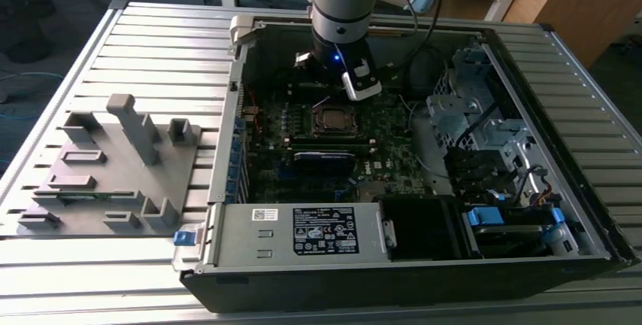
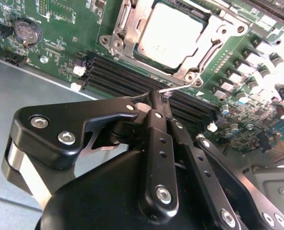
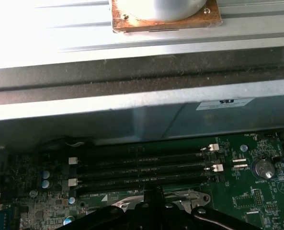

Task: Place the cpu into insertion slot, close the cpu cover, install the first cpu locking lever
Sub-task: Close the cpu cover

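Observation:
The cpu (image 2: pixel 173 33), a dull silver square, lies flat in the socket (image 1: pixel 332 119) on the green motherboard. The cpu cover (image 2: pixel 128 40), a silver frame, lies down around it. A thin wire locking lever (image 2: pixel 182 86) runs along the socket's edge on the side toward me. My gripper (image 2: pixel 155 96) is shut, and its black tip is right at the lever's free end. I cannot tell whether the wire is pinched. In the first wrist view the gripper (image 3: pixel 157 192) points down at the socket's edge beside the memory slots (image 3: pixel 142 165). The arm (image 1: pixel 341 31) stands over the open computer case.
The metal case wall (image 3: pixel 132 110) rises just beyond the memory slots. A grey fixture plate (image 1: pixel 110 167) lies on the slatted table at the exterior view's left. The power supply (image 1: pixel 301 231) and the drive cage (image 1: pixel 482 129) crowd the case. A coin battery (image 2: pixel 27 31) sits on the board.

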Robot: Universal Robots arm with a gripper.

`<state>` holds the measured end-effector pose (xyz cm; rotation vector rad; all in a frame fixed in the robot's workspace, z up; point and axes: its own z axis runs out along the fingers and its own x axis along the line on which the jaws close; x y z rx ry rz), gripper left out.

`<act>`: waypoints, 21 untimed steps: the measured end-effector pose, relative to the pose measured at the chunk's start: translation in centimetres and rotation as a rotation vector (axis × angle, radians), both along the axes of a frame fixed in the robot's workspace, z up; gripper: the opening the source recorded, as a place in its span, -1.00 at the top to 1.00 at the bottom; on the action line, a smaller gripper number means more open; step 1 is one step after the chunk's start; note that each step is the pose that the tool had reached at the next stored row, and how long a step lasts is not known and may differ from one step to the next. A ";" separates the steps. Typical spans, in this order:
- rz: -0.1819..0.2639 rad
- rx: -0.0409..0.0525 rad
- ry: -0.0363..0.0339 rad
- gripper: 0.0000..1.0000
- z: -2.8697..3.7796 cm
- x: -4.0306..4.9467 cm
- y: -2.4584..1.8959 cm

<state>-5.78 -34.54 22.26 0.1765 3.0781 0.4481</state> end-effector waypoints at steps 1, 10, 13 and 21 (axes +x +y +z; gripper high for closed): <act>0.000 0.0000 0.0000 0.80 -0.03 0.03 0.04; 0.000 0.0000 0.0000 0.80 -0.17 0.15 0.12; 0.000 0.0001 -0.0001 0.80 -0.21 0.15 0.13; 0.000 0.0017 -0.0006 0.80 -0.75 0.15 0.13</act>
